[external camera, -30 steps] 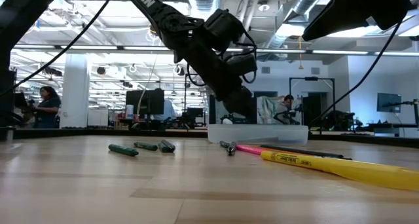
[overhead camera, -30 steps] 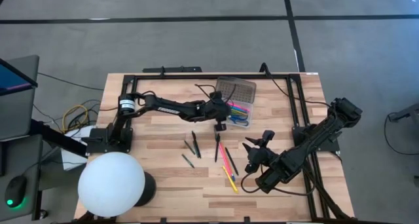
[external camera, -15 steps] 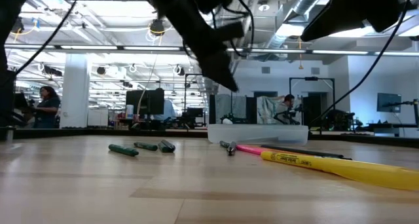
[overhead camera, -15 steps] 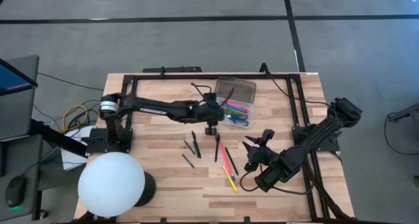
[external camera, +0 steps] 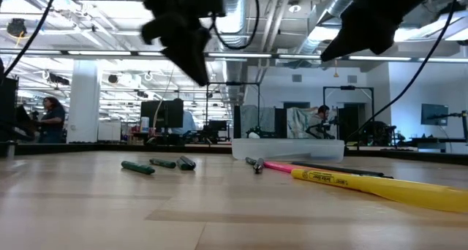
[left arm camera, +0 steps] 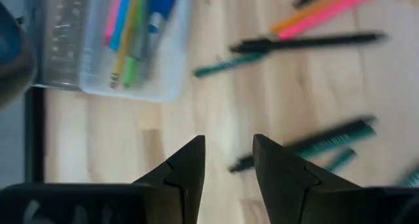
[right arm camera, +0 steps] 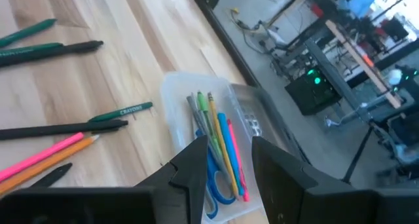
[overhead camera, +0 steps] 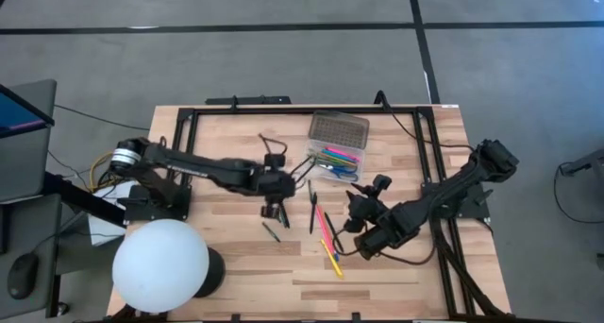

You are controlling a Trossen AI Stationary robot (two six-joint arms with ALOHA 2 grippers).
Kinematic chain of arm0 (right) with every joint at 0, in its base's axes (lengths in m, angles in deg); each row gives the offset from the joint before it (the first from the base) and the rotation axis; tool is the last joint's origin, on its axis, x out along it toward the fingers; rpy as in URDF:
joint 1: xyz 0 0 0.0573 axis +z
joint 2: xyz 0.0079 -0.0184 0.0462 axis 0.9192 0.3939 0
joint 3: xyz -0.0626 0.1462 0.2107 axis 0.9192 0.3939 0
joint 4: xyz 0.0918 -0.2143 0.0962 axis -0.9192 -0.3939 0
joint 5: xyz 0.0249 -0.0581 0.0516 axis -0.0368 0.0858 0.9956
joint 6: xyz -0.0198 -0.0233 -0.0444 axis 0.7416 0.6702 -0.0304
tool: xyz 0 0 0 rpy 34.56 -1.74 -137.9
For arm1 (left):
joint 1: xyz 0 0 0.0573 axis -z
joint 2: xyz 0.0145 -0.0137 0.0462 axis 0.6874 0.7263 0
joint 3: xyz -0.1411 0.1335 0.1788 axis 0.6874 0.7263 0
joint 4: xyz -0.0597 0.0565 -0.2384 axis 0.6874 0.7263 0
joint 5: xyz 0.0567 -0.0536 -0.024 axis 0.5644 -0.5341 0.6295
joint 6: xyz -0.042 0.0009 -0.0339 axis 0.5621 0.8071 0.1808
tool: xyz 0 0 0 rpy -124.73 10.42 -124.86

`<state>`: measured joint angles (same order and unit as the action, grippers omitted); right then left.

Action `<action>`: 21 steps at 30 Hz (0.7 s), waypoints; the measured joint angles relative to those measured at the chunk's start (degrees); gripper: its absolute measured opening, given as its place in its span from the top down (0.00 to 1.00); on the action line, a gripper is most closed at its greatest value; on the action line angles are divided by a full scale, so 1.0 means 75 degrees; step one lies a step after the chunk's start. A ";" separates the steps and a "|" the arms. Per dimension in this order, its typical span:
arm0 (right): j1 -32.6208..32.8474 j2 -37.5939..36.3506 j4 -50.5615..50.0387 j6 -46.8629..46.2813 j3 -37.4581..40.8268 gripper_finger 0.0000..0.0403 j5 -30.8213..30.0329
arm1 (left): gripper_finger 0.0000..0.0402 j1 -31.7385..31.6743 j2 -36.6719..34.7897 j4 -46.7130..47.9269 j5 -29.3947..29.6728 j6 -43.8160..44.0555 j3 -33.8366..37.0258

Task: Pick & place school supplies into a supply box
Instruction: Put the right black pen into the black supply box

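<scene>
The supply box (overhead camera: 336, 149) stands open near the table's far edge, its dotted lid (overhead camera: 340, 128) lying flat behind a clear tray of pink, blue, yellow and green pens. Loose supplies lie on the wood nearer: two dark green pens (overhead camera: 280, 210), a short one (overhead camera: 271, 231), a black pen (overhead camera: 312, 206), and pink and yellow ones (overhead camera: 328, 236). My left gripper (overhead camera: 274, 208) hangs open over the dark green pens (left arm camera: 327, 137), touching nothing. My right gripper (overhead camera: 355, 214) hovers open to the right of the pink pen, looking toward the box (right arm camera: 213, 142).
A black metal frame (overhead camera: 283, 109) runs along the far edge and the right side of the table. A white globe (overhead camera: 160, 266) stands at the near-left corner. Bare wood lies near the loose pens. In the low view, green crayons (external camera: 157, 164) and a yellow highlighter (external camera: 380, 188) lie ahead.
My left gripper has drawn back from the supply box, moving toward the table's left and near edge until it hangs over the dark green pens. My right gripper has shifted a little to the left, toward the loose pens. The pens have stayed put.
</scene>
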<state>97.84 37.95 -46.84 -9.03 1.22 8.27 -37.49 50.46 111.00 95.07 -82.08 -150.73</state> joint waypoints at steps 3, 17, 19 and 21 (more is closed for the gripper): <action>-0.0143 0.0064 -0.0057 0.0005 0.0009 0.72 0.0361 | 0.69 0.0295 -0.0258 -0.0370 -0.0003 0.0130 0.0734; -0.0566 0.0967 0.2583 0.2817 0.0004 0.72 0.0983 | 0.69 0.1589 -0.1653 -0.3518 0.0010 0.1001 0.4475; -0.0673 0.1023 0.3263 0.3097 -0.0008 0.72 0.1477 | 0.69 0.1738 -0.1784 -0.3661 0.0014 0.1065 0.4707; -0.0719 0.1005 0.3714 0.3145 0.0012 0.72 0.2033 | 0.69 0.1823 -0.1914 -0.3537 0.0000 0.1075 0.4807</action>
<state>92.45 45.49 -18.99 14.56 1.30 23.52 -23.82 36.10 84.47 95.07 -74.01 -114.67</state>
